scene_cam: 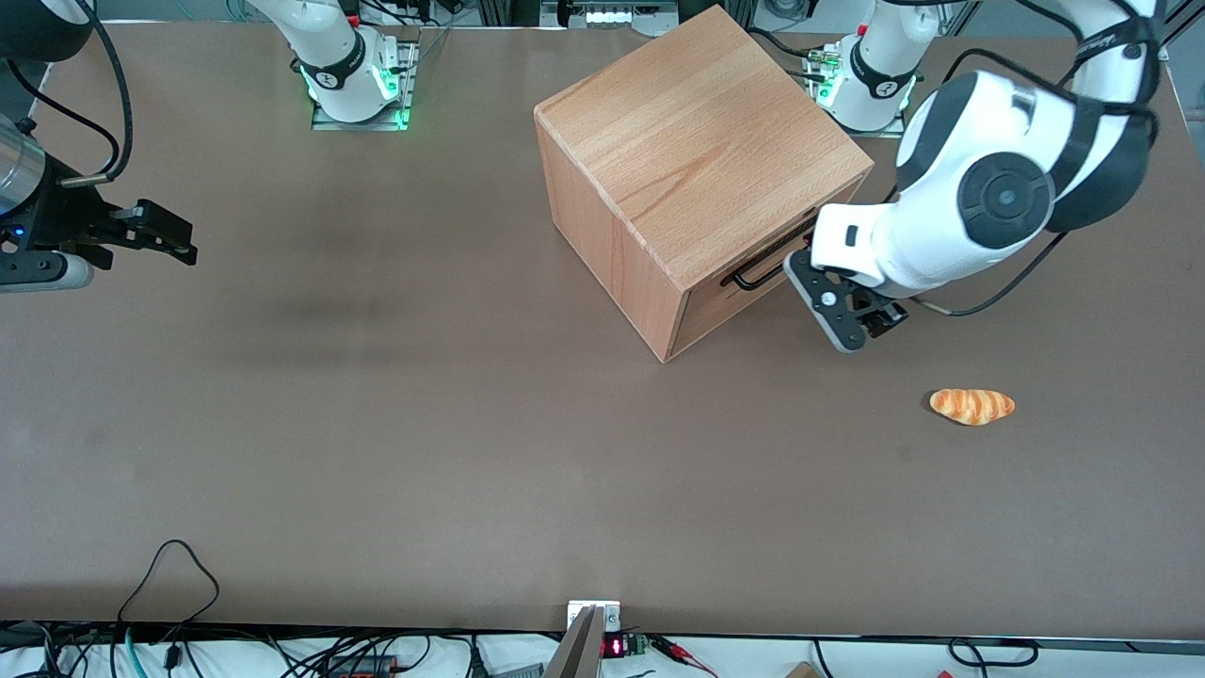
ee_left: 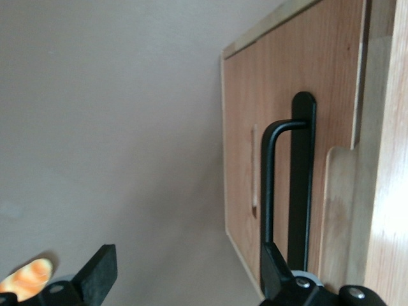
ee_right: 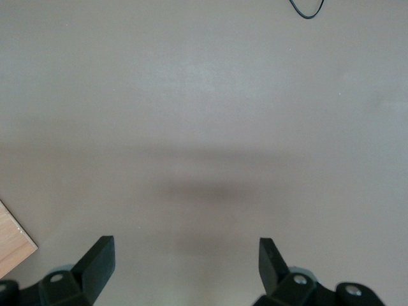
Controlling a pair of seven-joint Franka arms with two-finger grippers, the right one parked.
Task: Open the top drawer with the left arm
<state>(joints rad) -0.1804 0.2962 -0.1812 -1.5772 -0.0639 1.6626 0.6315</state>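
My gripper (ee_left: pixel 185 274), fingers apart, sits before the top drawer (ee_left: pixel 280 134); its bar handle (ee_left: pixel 271 185) runs toward twelve o'clock past one finger (ee_left: pixel 273 268).

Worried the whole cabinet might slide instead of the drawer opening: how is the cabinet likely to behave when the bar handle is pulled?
The cabinet looks like solid wood with a broad base, so tipping seems unlikely. It sits loose on the smooth table, so it could skid or twist. The open left gripper is still short of the rigid black handle, which probably won't flex.
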